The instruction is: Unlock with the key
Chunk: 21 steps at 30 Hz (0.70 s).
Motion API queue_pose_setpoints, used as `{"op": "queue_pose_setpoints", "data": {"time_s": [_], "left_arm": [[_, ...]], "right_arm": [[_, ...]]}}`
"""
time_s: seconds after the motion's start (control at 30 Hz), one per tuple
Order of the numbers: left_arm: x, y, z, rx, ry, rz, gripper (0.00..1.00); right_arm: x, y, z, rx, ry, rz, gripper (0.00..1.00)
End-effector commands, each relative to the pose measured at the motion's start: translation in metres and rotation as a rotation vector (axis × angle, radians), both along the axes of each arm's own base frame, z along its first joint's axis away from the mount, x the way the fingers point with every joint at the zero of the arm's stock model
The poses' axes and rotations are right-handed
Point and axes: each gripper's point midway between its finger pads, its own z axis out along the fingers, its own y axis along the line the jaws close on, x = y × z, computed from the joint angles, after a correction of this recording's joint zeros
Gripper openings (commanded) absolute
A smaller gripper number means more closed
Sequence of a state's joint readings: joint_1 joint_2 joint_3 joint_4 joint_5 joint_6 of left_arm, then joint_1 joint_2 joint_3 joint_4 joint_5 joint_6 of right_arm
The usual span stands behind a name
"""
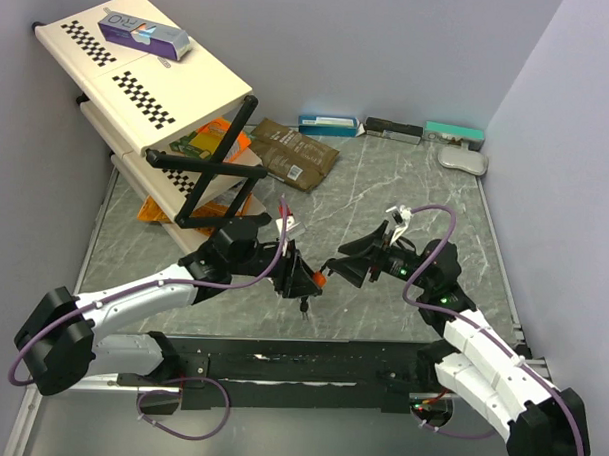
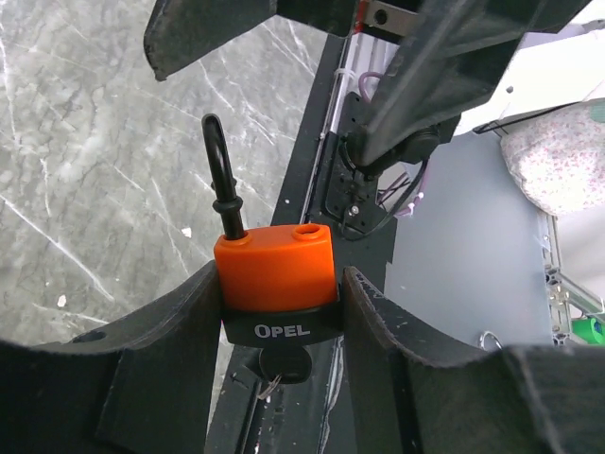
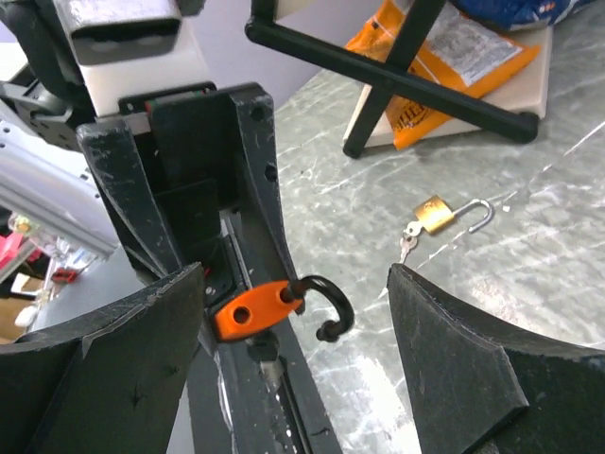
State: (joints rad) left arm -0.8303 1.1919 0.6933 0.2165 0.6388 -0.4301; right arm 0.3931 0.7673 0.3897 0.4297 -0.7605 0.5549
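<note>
An orange padlock (image 2: 274,274) with a black base marked OPEL is clamped by its sides between the fingers of my left gripper (image 2: 279,312), held above the table. Its black shackle (image 2: 219,170) stands open, with one end out of its hole and swung aside. A black-headed key (image 2: 282,364) sticks out of the base. In the right wrist view the padlock (image 3: 248,310) and its free shackle (image 3: 326,303) lie between the wide-open fingers of my right gripper (image 3: 295,284), which touch nothing. From above, the two grippers meet at the padlock (image 1: 318,280) near the table's front middle.
A small brass padlock (image 3: 435,214) with keys lies open on the marble table. A white folding rack (image 1: 140,72) holding snack packets stands at the back left. A brown packet (image 1: 292,153) and several boxes (image 1: 328,124) lie along the back wall. A black rail (image 1: 280,362) runs along the near edge.
</note>
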Motion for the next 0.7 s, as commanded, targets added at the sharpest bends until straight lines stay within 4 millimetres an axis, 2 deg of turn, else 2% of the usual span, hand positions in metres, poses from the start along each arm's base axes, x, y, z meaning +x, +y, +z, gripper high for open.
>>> {"op": "queue_pose_setpoints", "data": {"time_s": [0.0,0.03,0.07,0.17,0.3,0.43,0.67], "left_arm": [[0.004,0.002,0.029,-0.083,-0.087,0.014,0.01],[0.008,0.003,0.028,-0.073,-0.092,0.040,0.01],[0.015,0.005,0.026,-0.057,-0.100,0.083,0.01],[0.022,0.008,0.025,-0.046,-0.110,0.126,0.01],[0.024,0.006,0.021,-0.040,-0.107,0.127,0.01],[0.026,0.004,0.019,-0.042,-0.108,0.129,0.01],[0.025,0.004,0.016,-0.035,-0.109,0.126,0.01]], "right_arm": [[0.011,-0.001,0.015,-0.014,-0.037,-0.073,0.84],[0.017,-0.004,0.016,-0.022,-0.011,-0.120,0.84],[0.027,-0.013,0.005,-0.053,0.044,-0.206,0.84],[0.030,-0.017,0.004,-0.054,0.095,-0.259,0.84],[0.024,-0.006,0.000,-0.013,0.179,-0.223,0.84],[0.024,0.006,-0.013,-0.015,0.292,-0.214,0.84],[0.028,0.015,-0.018,-0.006,0.337,-0.218,0.84]]}}
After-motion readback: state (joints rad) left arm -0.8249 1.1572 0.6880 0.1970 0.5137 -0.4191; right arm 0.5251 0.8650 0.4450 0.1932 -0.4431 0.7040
